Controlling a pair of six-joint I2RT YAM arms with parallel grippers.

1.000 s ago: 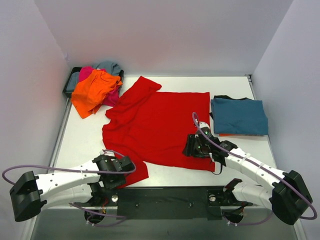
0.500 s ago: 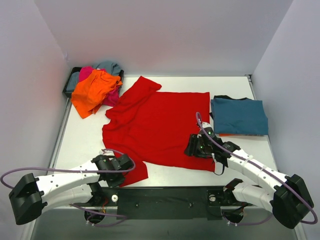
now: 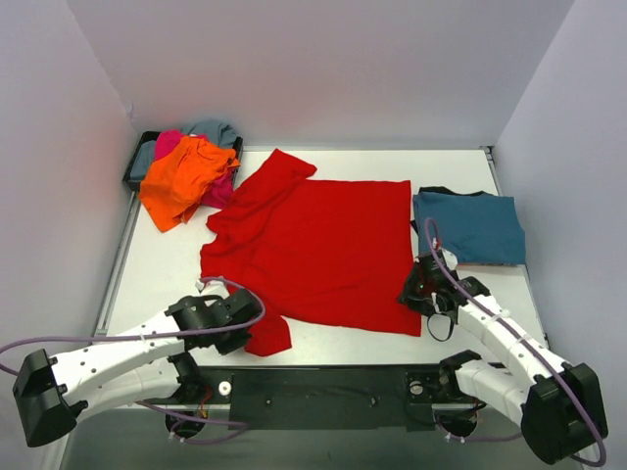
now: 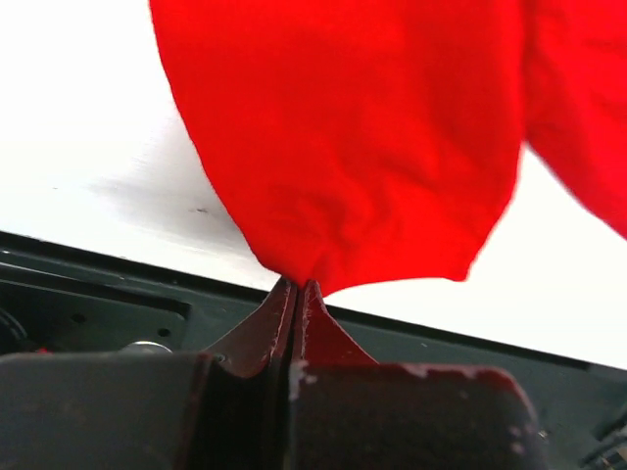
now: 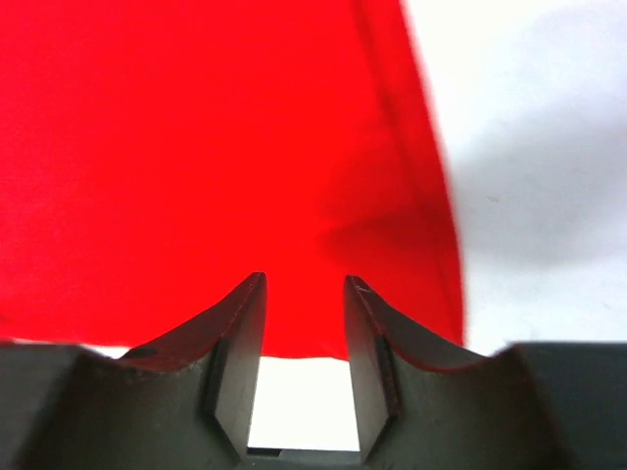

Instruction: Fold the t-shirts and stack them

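White desk [image 3: 162,264] carries the red t-shirt [image 3: 313,255] spread flat mid-surface. The left gripper [image 4: 297,294] has just pinched shut on its near-left corner. The right gripper [image 5: 304,289] has shifted to the near-right hem, jaws part-open, not yet gripping. A fold seems imminent.

Robot lab cell: bare pale walls [image 3: 323,69] round white tbl [image 3: 162,269], blk mount plate [image 3: 323,387] at near edge.

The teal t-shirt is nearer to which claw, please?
Right. The right claw sits close to the teal t-shirt; the left claw pinches the red t-shirt far across the table.
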